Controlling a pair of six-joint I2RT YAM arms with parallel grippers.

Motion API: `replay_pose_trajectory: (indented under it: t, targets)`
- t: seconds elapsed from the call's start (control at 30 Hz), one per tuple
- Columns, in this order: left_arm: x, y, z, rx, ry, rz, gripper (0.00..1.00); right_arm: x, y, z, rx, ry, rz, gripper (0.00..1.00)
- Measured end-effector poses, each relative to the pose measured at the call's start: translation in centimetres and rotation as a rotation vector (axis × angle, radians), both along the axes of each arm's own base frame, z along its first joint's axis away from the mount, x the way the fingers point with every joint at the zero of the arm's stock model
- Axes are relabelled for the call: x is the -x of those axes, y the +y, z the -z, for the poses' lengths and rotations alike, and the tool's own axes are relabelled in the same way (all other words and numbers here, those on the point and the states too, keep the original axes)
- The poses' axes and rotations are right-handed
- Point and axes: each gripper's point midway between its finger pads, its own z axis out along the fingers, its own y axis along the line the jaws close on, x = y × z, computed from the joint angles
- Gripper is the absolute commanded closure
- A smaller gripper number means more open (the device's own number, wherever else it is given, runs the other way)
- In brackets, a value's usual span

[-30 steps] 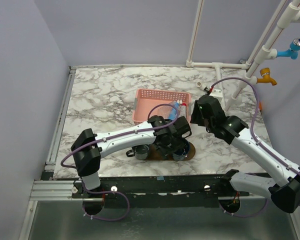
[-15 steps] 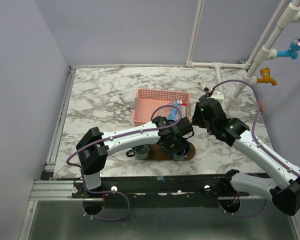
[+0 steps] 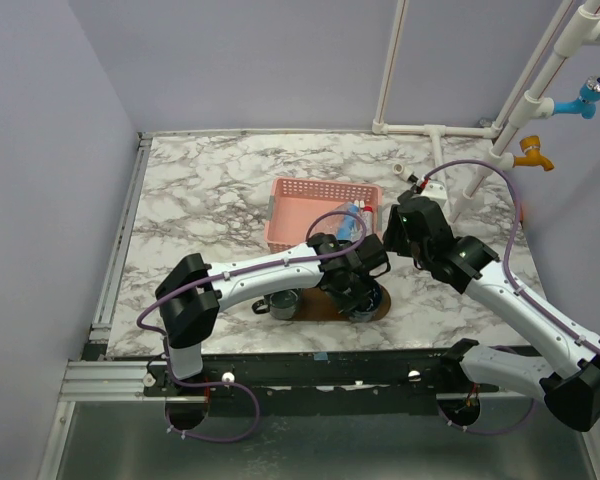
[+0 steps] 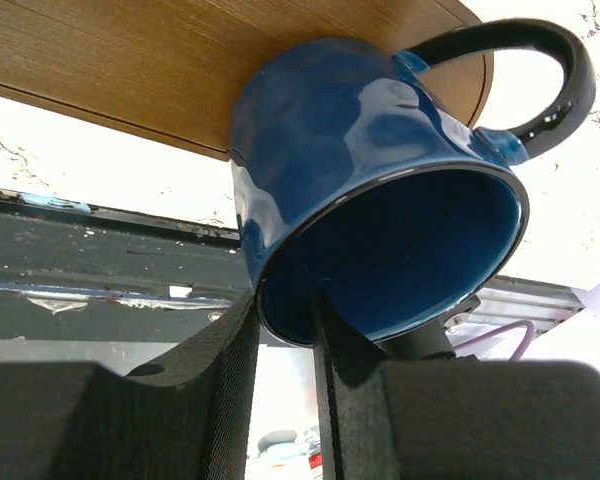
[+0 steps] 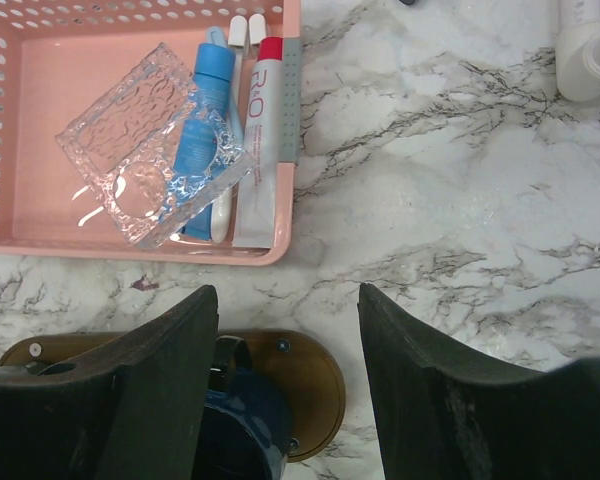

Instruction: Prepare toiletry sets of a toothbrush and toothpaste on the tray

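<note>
Closing on a glossy blue mug [image 4: 380, 200] by its rim at the dark brown wooden tray [image 4: 130, 60], the left gripper [image 4: 285, 320] holds no toiletry, the right gripper [image 5: 285, 300] hangs spread, and the white red-capped toothpaste tube [image 5: 263, 150] and slender white toothbrush [image 5: 221, 215] lie in the pink mesh basket [image 5: 130, 252], so no set seems ready.

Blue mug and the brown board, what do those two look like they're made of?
The blue mug is probably enamelled metal or glazed ceramic: it is glossy, with bright reflections and a black rim. The tray looks like wood or wood veneer, with fine straight grain lines and a matt finish.
</note>
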Motion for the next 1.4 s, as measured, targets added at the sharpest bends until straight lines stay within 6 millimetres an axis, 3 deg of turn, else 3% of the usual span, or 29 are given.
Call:
replay_pose_trajectory:
  t: [0.23,0.43,0.87,1.17,1.4]
  targets:
    - [0.0,-0.1,0.0,0.004,-0.001,0.011,0.84,0.0,0.0,0.0,-0.001,0.000,-0.001,0.38]
    - [0.0,0.0,0.0,0.004,-0.006,0.025,1.00,0.0,0.0,0.0,-0.002,0.000,-0.001,0.38]
    - [-0.9,0.7,-0.1,-0.027,-0.089,0.139,1.00,0.2,-0.1,-0.3,-0.004,-0.005,-0.001,0.38]
    - [-2.6,0.9,-4.4,-0.032,-0.269,0.378,1.00,0.4,-0.3,-2.4,-0.014,-0.042,-0.012,0.39]
    - [-3.3,2.5,-5.4,-0.091,-0.364,0.589,1.00,1.3,-1.2,-4.3,-0.030,-0.075,-0.007,0.39]
